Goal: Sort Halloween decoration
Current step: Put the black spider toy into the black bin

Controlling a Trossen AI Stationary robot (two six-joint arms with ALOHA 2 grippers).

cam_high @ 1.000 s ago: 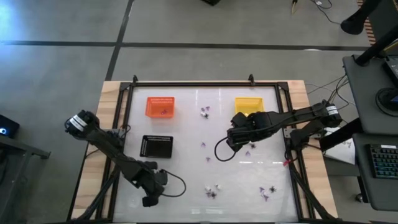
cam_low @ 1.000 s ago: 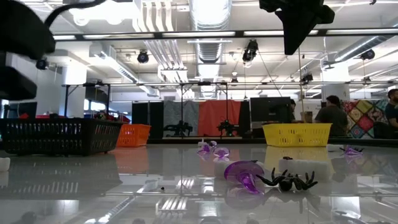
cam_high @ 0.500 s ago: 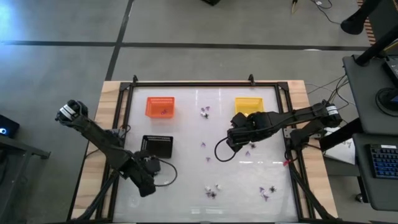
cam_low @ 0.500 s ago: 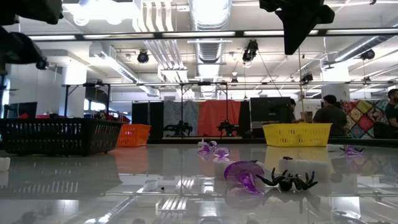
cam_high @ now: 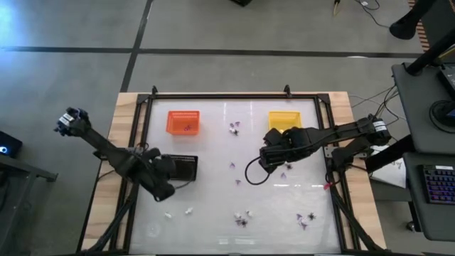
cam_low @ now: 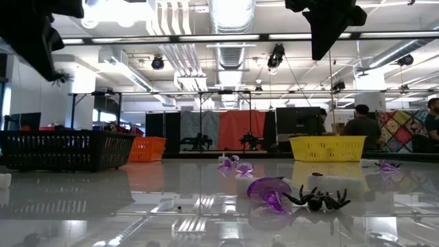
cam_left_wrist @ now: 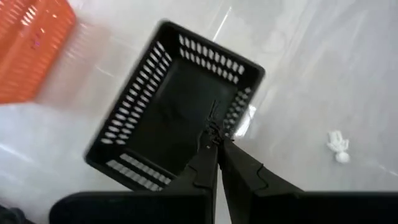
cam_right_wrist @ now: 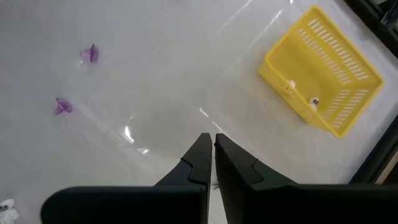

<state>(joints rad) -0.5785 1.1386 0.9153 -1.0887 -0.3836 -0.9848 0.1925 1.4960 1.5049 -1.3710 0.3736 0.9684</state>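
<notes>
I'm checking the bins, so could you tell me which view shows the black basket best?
The left wrist view: the black basket is whole in it, interior visible. The high view has the left gripper partly covering it; the low view shows only its side.

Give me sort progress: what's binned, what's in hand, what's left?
Binned: dark bits in the orange basket, a whitish piece in the yellow basket.
In hand: the left claw, shut over the black basket, pinches something tiny and dark; the right claw is shut and empty.
Left: purple trinkets mid-table, whitish pieces and spiders near the front edge.
</notes>
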